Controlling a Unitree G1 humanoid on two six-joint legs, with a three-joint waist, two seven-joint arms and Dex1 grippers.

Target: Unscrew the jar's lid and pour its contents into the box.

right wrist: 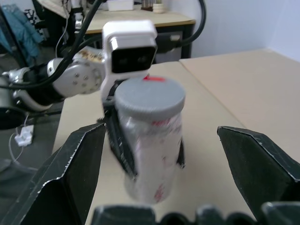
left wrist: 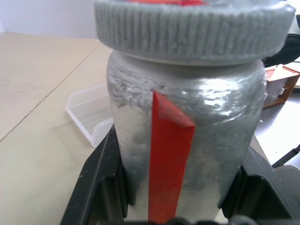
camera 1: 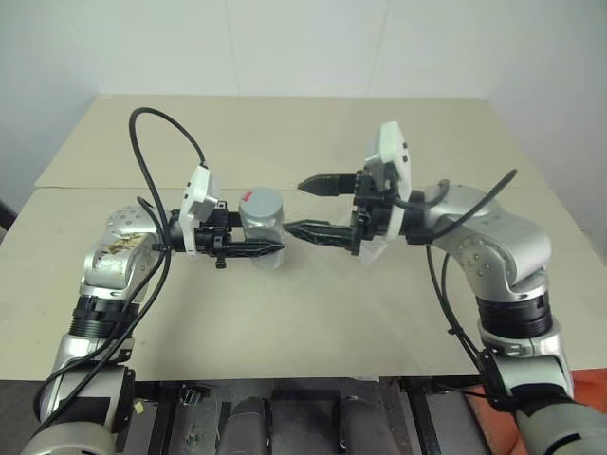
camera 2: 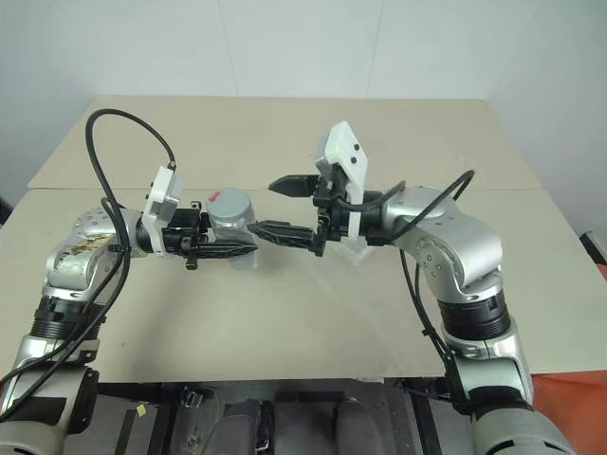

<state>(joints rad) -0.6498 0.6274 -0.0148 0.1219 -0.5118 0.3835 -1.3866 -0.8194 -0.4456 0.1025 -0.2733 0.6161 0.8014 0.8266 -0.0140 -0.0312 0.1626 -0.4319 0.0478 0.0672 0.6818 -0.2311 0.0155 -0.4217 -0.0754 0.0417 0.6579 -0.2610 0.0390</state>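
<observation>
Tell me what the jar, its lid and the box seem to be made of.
Jar: probably plastic or glass, silvery-grey, glossy with streaky highlights and a red stripe. Lid: likely matte grey plastic, with a ribbed rim. Box: clear plastic; the table shows through its walls.

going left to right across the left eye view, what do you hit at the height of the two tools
left tool shut on the jar → jar with its lid on → right tool, fingers spread wide and pointing at the jar
</observation>
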